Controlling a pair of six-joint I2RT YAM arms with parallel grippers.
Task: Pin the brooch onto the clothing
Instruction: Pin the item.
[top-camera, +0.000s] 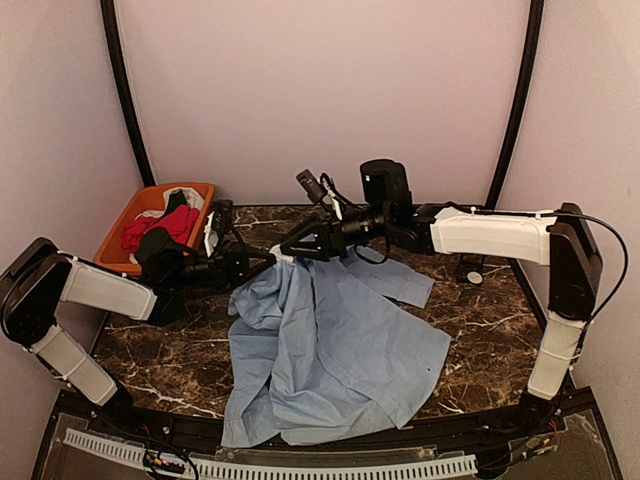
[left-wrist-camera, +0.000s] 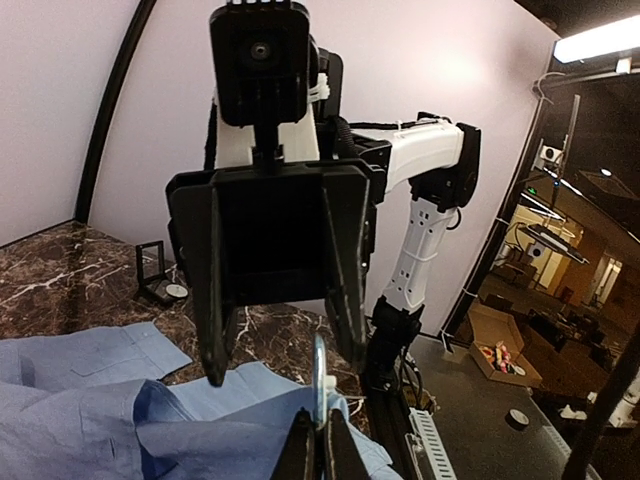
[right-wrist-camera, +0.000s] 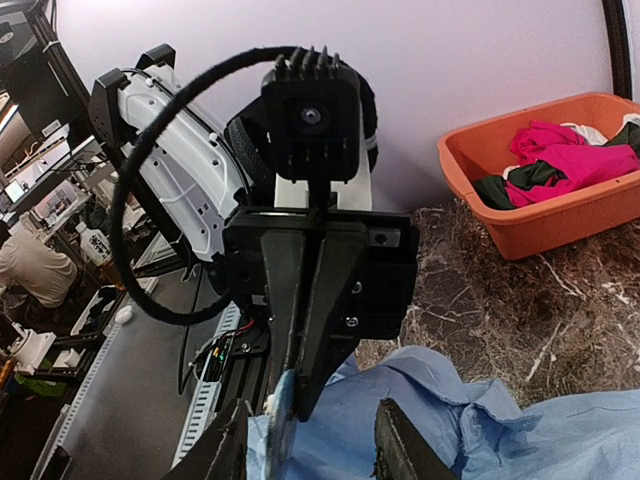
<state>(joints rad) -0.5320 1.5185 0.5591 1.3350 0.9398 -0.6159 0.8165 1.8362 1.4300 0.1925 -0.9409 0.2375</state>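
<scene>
Plainly, the left pincer (left-wrist-camera: 320, 448) is pressed together on a thin silvery strip (left-wrist-camera: 318, 385) at the 11 o'clock edge of the shirt (top-camera: 335, 350). The right pincer (right-wrist-camera: 315, 445) faces it, half spread, holding nothing. The shirt sprawls mid-desk (top-camera: 490, 320) toward 6 o'clock. What the strip is cannot be made out.

1. Left arm (top-camera: 100, 290): white shells, black joints.
2. Right arm (top-camera: 490, 235): white shells, black joints, thin black cable (top-camera: 615, 238) alongside.
3. Left gripper (right-wrist-camera: 290, 400): black, tapered fingers, small screws, finned camera housing (right-wrist-camera: 312, 112), thick braided cable loop (right-wrist-camera: 130, 200).
</scene>
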